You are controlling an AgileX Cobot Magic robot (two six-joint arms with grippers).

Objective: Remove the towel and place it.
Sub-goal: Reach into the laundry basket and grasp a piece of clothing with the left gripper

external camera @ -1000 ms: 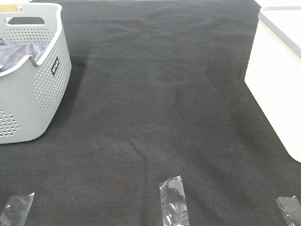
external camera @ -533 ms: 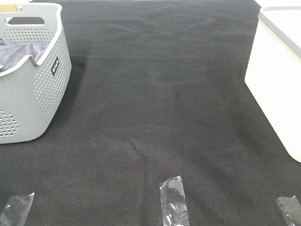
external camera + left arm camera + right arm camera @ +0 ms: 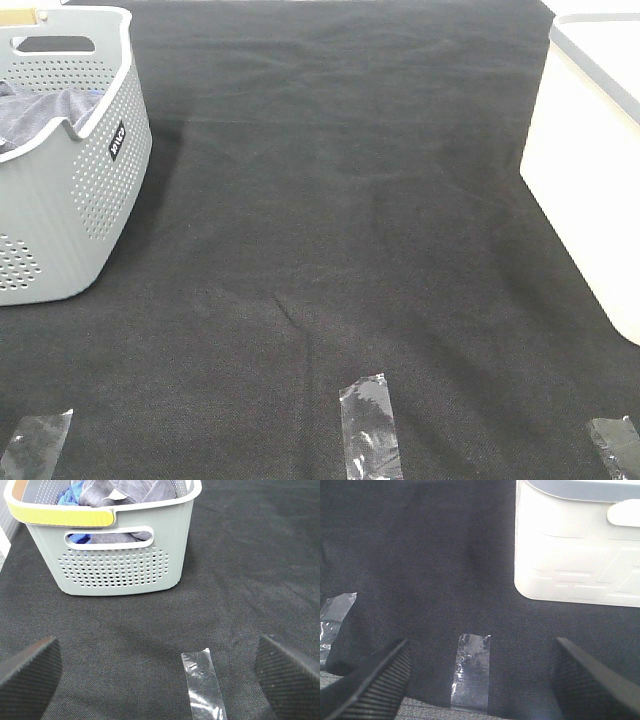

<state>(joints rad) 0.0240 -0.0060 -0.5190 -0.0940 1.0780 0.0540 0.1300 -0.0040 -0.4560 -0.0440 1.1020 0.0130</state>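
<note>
Though scanned in all three views, no sign of any grasp. Found the towel [image 3: 45, 108] bunched in the perforated grey basket [image 3: 100, 190] at 10 o'clock of the high view, slate-grey folds rising near the rim. From the left wrist, same towel [image 3: 150, 489] heaped just beside a blue cloth [image 3: 70, 492], touching it, both inside the basket.

Noted left gripper [image 3: 159, 675] high over the black mat [image 3: 340, 220], jaws wide apart, holding nothing, basket ahead and well apart from the fingertips. Noted right gripper [image 3: 482, 680] likewise spread and empty, facing the white bin [image 3: 570, 555] standing at 3 o'clock in the high view. Neither arm inside the high view. Tape strips [image 3: 370, 420] along the 6 o'clock edge.

Judged progress: nothing of the removal done. Left to do: reach into basket, pinch towel alone and not the blue cloth, lift clear of rim, carry, lay down. Destination unstated; guessed open mat at centre, or white bin. Extent of towel buried lower in basket: cannot tell.
</note>
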